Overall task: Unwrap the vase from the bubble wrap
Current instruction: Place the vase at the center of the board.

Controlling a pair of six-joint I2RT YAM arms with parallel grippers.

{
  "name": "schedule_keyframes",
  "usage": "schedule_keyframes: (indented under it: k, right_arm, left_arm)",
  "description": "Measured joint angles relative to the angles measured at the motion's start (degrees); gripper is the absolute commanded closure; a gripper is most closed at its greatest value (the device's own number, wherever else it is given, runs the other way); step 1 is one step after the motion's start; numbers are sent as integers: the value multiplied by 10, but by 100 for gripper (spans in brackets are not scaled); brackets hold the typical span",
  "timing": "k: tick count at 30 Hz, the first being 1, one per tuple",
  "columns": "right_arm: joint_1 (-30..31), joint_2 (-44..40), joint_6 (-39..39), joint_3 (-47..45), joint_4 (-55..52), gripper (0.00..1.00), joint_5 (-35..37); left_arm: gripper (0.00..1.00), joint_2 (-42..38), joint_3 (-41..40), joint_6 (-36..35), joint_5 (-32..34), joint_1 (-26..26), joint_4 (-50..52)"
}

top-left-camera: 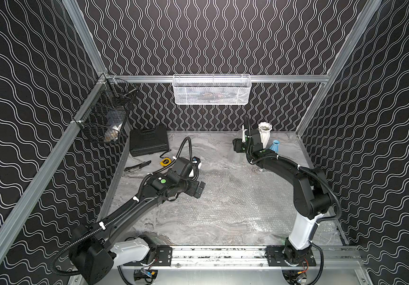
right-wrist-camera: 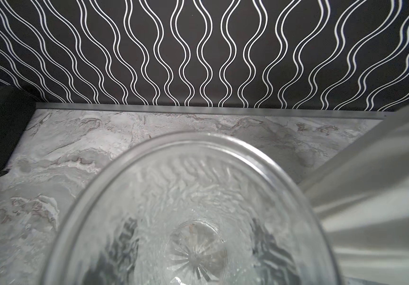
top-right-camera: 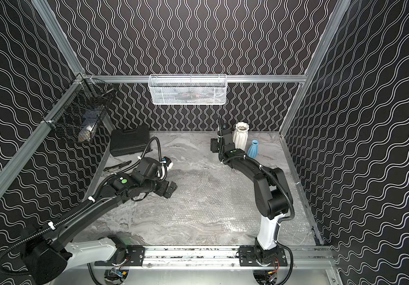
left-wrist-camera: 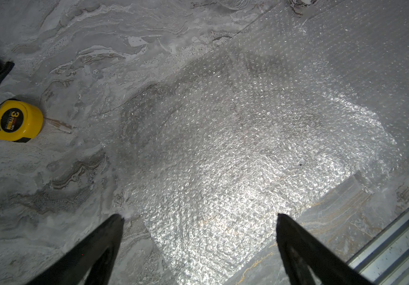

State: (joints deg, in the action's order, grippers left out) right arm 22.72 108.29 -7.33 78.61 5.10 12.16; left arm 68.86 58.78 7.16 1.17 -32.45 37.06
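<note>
Now right gripper [top-left-camera: 239,145] at 1 o'clock clasps the vase [right-wrist-camera: 193,197], mouth facing its camera. Left gripper [left-wrist-camera: 198,217] gapes empty over flat wrap [left-wrist-camera: 223,135].

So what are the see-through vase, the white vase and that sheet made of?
Clear vase: looks like pressed glass, transparent, star pattern in base. White vase: probably ceramic, ribbed, smooth off-white surface. Sheet: clear plastic bubble wrap, glinting air pockets.

A grey marbled bench [top-left-camera: 198,153] carries clear bubble wrap sheets [top-left-camera: 243,197] spread flat over its middle and right. At the back left lies a black plastic case [top-left-camera: 148,142], near it a yellow tape measure [top-left-camera: 165,162] and a slim black knife-shaped item [top-left-camera: 137,166]. At the back right a white ribbed vase [top-left-camera: 265,134] and a small blue vase [top-left-camera: 275,146] stand upright
</note>
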Motion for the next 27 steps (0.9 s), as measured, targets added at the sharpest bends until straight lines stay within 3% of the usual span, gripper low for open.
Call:
schedule_keyframes:
  k: [27]
  right_arm:
    - [-6,87,33,73,10,49,59]
  left_arm:
    - [1,9,0,0,-13,10,-2]
